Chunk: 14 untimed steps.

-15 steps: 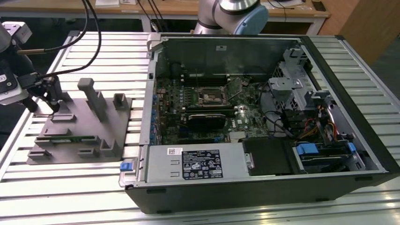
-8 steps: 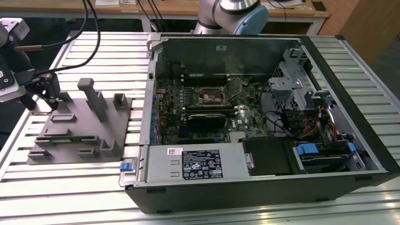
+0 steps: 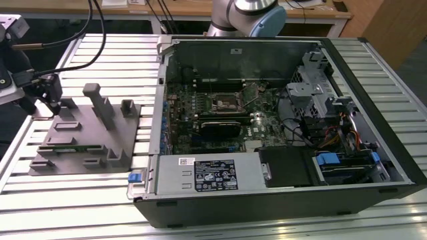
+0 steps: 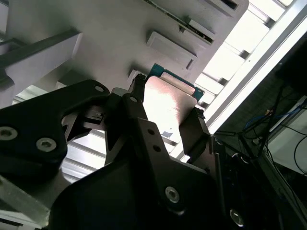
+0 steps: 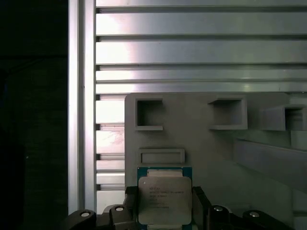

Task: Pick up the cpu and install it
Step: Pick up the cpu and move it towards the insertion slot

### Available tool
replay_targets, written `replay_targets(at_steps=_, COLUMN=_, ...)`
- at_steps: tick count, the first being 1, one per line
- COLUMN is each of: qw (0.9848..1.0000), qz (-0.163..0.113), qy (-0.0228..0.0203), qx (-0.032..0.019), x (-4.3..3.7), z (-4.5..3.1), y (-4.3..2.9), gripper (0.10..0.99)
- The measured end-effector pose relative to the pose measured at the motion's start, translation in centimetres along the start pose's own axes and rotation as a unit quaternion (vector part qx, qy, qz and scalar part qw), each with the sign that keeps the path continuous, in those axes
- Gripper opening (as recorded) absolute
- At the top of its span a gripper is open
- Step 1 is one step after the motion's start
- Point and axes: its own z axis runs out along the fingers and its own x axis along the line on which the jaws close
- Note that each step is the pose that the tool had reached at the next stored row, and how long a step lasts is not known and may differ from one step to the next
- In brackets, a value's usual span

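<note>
The cpu (image 5: 164, 200) is a small square chip with a silvery top and a green edge. It sits between the two black fingers of my gripper (image 5: 164, 207), which press on its opposite sides, just over the corner of the grey plastic fixture (image 5: 216, 158). In the second wrist view the cpu (image 4: 168, 103) is clamped in the gripper (image 4: 168, 96) above the fixture (image 4: 110, 38). In the exterior view the gripper (image 3: 55, 104) hangs at the fixture's (image 3: 87, 137) far corner, at the exterior view's left. The black square socket (image 3: 225, 102) lies on the motherboard inside the open computer case (image 3: 373, 100).
The fixture carries upright grey posts (image 3: 100, 102) and several pockets close to the gripper. Cables (image 3: 60, 47) run to the tool. The slatted aluminium table (image 3: 67, 200) surrounds case and fixture. A long grey power supply box (image 3: 207, 172) lies at the case's near side.
</note>
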Motion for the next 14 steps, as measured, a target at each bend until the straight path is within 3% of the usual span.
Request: replay_targets(at_steps=14, qw=1.0, qz=0.0, qy=0.0, qx=0.0, x=-0.01, z=-1.65, y=0.14, gripper=0.541)
